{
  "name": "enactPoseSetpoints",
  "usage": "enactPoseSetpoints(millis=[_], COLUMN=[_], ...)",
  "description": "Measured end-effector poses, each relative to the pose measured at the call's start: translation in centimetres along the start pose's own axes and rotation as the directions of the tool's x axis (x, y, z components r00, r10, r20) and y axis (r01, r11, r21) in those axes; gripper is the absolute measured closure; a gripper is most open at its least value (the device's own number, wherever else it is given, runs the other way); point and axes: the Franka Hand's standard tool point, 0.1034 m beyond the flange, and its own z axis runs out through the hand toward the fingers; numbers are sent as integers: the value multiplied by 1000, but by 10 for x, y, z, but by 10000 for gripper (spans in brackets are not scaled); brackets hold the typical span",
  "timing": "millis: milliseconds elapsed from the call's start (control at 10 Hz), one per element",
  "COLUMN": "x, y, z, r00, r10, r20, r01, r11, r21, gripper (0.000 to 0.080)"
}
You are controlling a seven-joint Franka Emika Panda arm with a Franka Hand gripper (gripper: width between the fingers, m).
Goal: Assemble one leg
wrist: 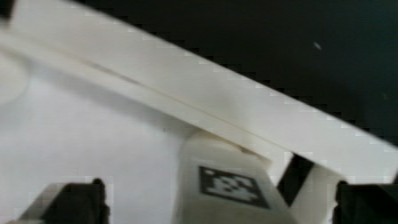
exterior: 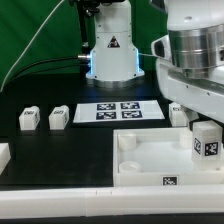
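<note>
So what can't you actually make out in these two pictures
- Tool: hidden behind the arm's body in the exterior view; in the wrist view only its fingertips show, so its grip stays unclear.
- Tag on the leg: too blurred to read in the wrist view.
- Block at the exterior view's left edge: mostly cropped.

White leg (exterior: 205, 140), seemingly black-checkered tag
</note>
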Motion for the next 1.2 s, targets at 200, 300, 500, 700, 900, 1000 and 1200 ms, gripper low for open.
enactPoseSetpoints(millis=[200,300,500,700,900,1000,1200], x=[2,2,5,8,8,8,8], y=[-1,-1,-1,-1,-1,-1,-1], z=[-1,-2,-4,-5,-5,-5,-5], r00=[959,931,771,542,474,477,477], r10=[-282,-365,-636,-840,-880,-879,-879], r20=[-11,-11,-15,-5,1,1,1], r01=[282,364,635,838,878,877,877], r11=[959,931,771,541,473,476,475], r21=[-15,-19,-42,-73,-72,-72,-72], gripper=[150,150,150,150,150,150,276])
